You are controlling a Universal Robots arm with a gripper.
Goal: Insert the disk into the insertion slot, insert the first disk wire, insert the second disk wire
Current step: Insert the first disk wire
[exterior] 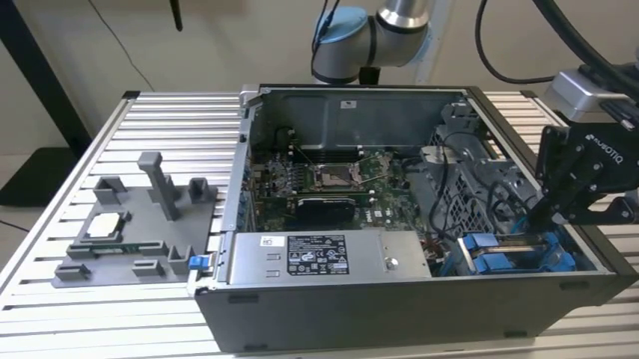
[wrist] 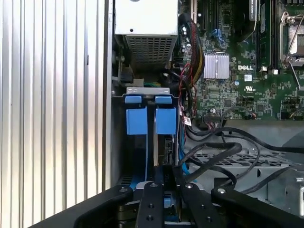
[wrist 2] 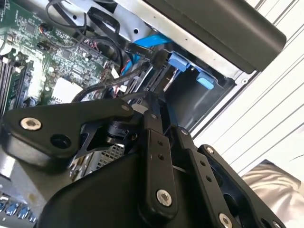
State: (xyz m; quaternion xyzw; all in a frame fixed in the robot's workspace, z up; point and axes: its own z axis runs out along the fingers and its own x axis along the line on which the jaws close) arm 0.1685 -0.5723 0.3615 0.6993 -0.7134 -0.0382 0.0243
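Observation:
The disk's bright blue carrier (exterior: 502, 261) sits in the drive bay at the front corner of the open computer case, on the exterior view's right. Its blue tabs (wrist: 138, 120) appear in the first wrist view, with the drive's dark edge (wrist: 167, 148) beside them. My black gripper (exterior: 540, 221) reaches down into this bay from above. Its fingers (wrist: 158, 176) stand pressed close together, and what lies between them is hidden. A blue flat wire with a black plug (wrist 2: 158, 58) lies just past the fingertips (wrist 2: 152, 102). Black wires (wrist: 223, 149) loop next to the bay.
A labelled grey power-supply box (exterior: 319, 256) fills the case's front, with the green motherboard (exterior: 330, 183) behind it. A grey fixture plate with posts (exterior: 140, 224) lies on the slatted table at the exterior view's left. A perforated metal cage (wrist: 228, 166) borders the bay.

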